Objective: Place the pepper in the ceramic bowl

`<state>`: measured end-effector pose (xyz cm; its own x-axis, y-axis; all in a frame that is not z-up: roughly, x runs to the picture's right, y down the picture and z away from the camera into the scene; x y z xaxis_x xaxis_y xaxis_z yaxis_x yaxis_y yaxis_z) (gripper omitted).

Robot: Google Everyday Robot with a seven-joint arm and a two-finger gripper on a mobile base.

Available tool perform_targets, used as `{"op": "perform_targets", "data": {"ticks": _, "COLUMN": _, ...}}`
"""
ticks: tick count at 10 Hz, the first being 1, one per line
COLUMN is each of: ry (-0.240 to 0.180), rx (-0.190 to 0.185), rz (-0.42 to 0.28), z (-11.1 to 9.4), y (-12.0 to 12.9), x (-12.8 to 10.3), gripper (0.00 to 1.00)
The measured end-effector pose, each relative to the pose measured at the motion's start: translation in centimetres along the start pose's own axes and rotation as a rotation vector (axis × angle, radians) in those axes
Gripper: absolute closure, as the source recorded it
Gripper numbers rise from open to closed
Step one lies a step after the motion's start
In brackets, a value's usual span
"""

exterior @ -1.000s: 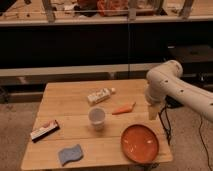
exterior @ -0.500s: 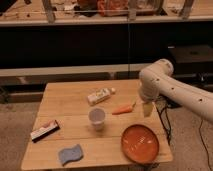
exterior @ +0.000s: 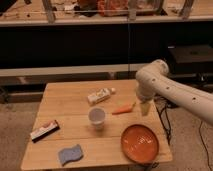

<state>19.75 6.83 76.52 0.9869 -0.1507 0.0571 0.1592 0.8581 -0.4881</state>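
Orange pepper lies on the table, near the empty ceramic bowl. The gripper hangs well above the table, grip state unclear. Grasping and placing apparently remain.

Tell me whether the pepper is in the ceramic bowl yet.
Out: the pepper lies on the wooden table, apart from the empty ceramic bowl. The gripper hangs well above the table.
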Motion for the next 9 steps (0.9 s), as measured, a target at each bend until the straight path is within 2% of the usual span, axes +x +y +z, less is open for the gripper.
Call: {"op": "perform_targets", "data": {"ticks": 9, "ry": -0.016, "rx": 0.005, "rz": -0.168, "z": 2.0, "y": -1.2, "x": -1.8, "gripper": 0.20}}
